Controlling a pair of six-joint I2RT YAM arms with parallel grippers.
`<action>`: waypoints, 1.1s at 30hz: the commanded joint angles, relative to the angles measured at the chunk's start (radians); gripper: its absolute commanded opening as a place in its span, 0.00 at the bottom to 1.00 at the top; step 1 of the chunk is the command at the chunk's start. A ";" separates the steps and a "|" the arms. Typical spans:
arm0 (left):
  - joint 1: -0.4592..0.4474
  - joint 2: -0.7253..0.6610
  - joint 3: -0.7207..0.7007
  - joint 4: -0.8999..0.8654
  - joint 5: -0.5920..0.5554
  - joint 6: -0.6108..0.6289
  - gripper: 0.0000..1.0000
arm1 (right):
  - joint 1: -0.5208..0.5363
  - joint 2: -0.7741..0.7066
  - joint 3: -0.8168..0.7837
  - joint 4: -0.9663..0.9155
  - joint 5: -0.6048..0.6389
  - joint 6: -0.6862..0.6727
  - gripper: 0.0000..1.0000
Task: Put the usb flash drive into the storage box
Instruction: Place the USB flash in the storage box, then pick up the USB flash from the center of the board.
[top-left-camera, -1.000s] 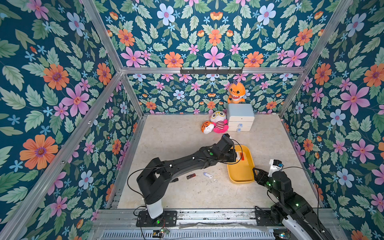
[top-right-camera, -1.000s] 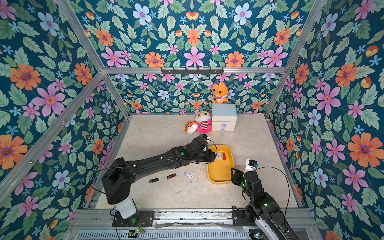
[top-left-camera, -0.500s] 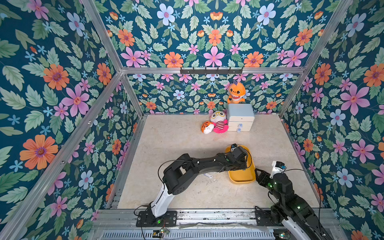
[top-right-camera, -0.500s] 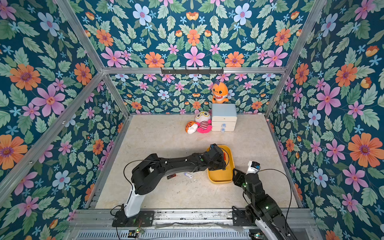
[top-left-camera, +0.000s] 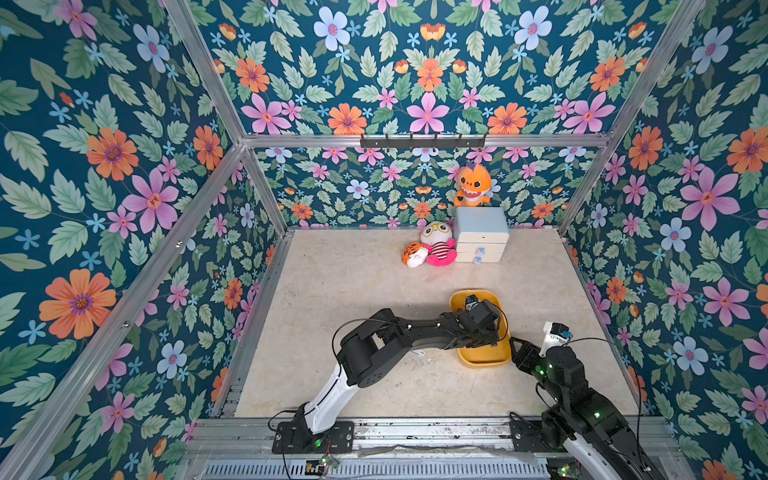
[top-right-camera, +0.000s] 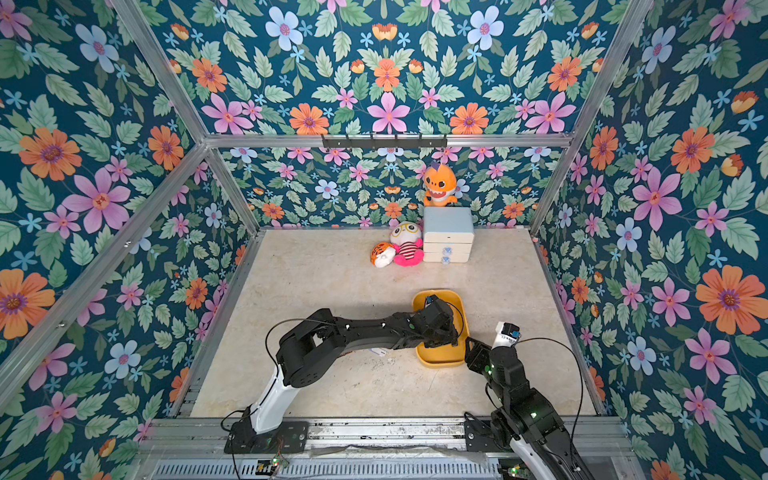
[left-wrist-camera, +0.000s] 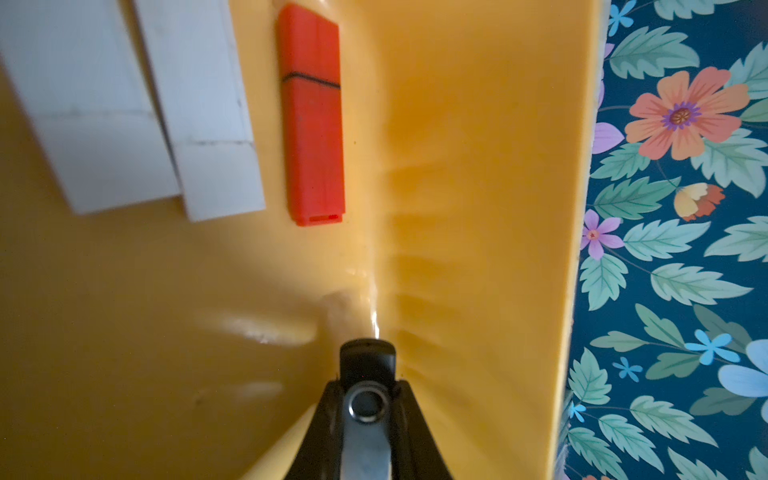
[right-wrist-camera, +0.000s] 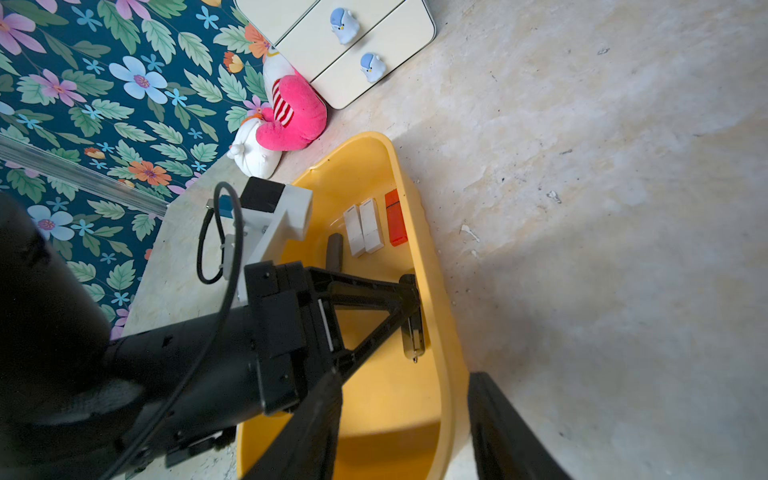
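The left gripper (left-wrist-camera: 366, 384) is clamped on the usb flash drive (left-wrist-camera: 365, 361), a black one with a metal swivel. It holds the drive low inside the storage box (left-wrist-camera: 478, 208), close to one long wall, so I judge only the release is left. A red drive (left-wrist-camera: 313, 120) and two white drives (left-wrist-camera: 199, 108) lie on the box floor. The right gripper (right-wrist-camera: 405, 428) hovers near the box end with its jaws apart, holding nothing. On the beige stone-like table (top-left-camera: 353, 282) a small white piece (top-left-camera: 419, 353) lies beside the left arm, perhaps one more drive. Flowered walls enclose the room, and a drawer cabinet (top-left-camera: 481, 235) and plush toys (top-left-camera: 436, 249) stand at the far side.
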 joint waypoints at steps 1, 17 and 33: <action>-0.001 -0.001 0.007 0.004 -0.013 -0.001 0.22 | 0.000 0.005 0.000 0.013 0.007 0.000 0.55; -0.010 -0.196 0.037 -0.176 -0.130 0.164 0.44 | 0.001 0.040 0.013 0.039 -0.038 -0.020 0.55; 0.416 -1.133 -0.629 -0.559 -0.245 0.363 0.54 | 0.295 0.884 0.543 0.060 -0.132 -0.168 0.53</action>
